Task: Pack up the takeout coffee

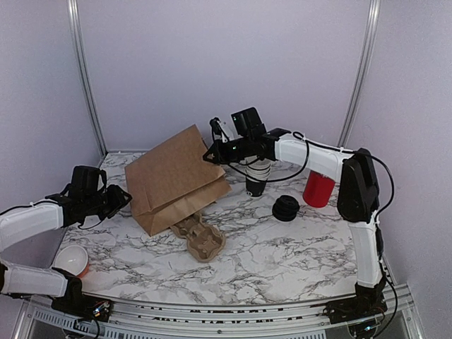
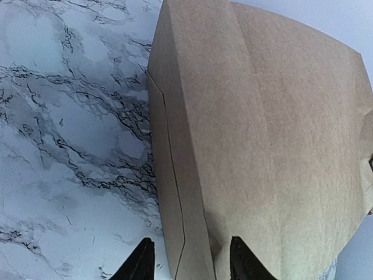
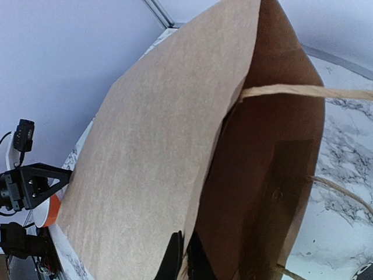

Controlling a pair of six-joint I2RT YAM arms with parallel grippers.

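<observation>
Right gripper [image 3: 185, 256] is clamped on the top edge of the brown paper bag [image 1: 173, 176]. A short stack of black cup lids stands on the marble table [image 1: 282, 261] right of centre, between cup stack [image 1: 257, 175] and red cup [image 1: 318, 189]. Left gripper [image 2: 191, 245], fingers spread, straddles the bag's bottom edge.

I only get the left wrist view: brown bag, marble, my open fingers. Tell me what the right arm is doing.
Observer: The right fingers pinch the paper bag at its mouth edge; the mouth gapes open.
Operator: Report what lies in front of the bag.
Observer: A cardboard cup carrier, close against the bag's near edge.
Operator: Name what's farthest right.
Observer: A red cup, standing upright.
</observation>
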